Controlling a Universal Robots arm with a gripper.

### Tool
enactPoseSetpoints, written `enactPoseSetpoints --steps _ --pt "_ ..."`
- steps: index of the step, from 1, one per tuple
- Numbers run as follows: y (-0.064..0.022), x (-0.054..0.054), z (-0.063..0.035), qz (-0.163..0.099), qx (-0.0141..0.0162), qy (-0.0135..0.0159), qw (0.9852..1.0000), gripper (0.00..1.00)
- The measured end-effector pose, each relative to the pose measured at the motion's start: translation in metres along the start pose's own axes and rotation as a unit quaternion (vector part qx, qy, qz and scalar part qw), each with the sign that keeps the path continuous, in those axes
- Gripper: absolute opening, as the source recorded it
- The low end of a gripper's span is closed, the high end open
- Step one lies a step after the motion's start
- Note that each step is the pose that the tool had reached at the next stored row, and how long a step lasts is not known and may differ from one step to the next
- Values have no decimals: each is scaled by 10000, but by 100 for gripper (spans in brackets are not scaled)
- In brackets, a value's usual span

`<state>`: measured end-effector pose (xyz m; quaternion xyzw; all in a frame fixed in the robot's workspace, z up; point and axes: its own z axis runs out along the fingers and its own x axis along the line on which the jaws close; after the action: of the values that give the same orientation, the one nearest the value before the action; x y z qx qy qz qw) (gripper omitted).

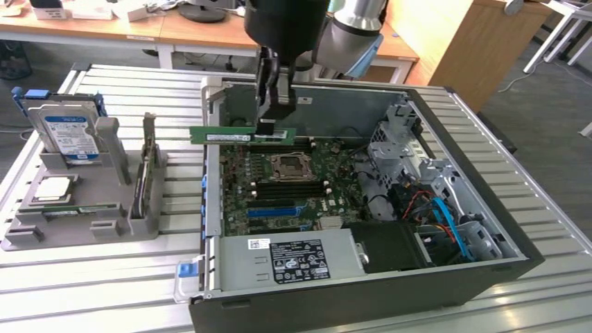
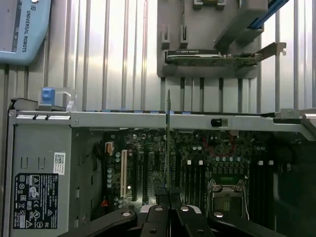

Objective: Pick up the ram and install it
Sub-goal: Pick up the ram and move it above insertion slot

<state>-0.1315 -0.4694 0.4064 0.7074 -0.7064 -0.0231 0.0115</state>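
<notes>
The ram is a slim green stick with a white sticker. It hangs level above the far left part of the open computer case, over the motherboard. My gripper is shut on the stick's end nearer the case's middle, coming down from above. In the wrist view the ram shows edge-on as a thin line running out from between my gripper fingers. Below it lie the dark memory slots beside the processor socket.
A grey parts holder on the exterior view's left carries a hard drive, a processor and an upright expansion card. The power supply fills the case's near end; cables and drive cages crowd its right side.
</notes>
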Motion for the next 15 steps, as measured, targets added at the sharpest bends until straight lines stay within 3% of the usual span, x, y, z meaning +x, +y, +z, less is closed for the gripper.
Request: enactPoseSetpoints --steps 15 --pt "-551 18 -26 0 0 0 10000 12"
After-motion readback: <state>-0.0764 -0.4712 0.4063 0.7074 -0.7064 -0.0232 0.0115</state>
